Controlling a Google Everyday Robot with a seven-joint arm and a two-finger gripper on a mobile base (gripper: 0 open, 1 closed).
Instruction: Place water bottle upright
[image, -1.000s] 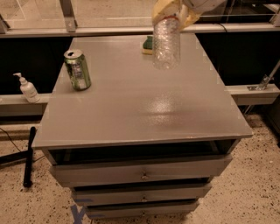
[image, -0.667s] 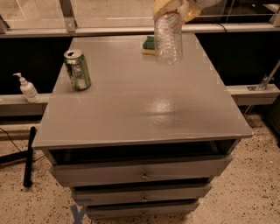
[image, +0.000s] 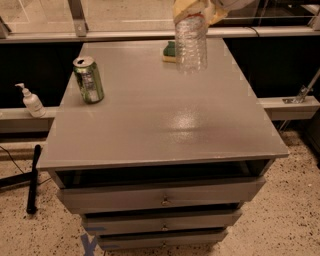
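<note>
The water bottle (image: 190, 44) is a clear ribbed plastic bottle. It hangs nearly upright over the far middle of the grey cabinet top (image: 165, 115), its base a little above the surface. My gripper (image: 192, 10) with yellowish pads is at the top edge of the view and is shut on the bottle's upper part. The cap and label are hidden by the gripper.
A green drink can (image: 88, 80) stands upright at the left of the cabinet top. A green and yellow sponge (image: 170, 51) lies behind the bottle. A small white pump bottle (image: 31, 101) stands on a ledge to the left. Drawers (image: 162, 200) are below the front edge.
The bottle, held in my gripper, has moved slightly right and up and has straightened from a slight tilt to nearly vertical. The can and sponge have not moved.
</note>
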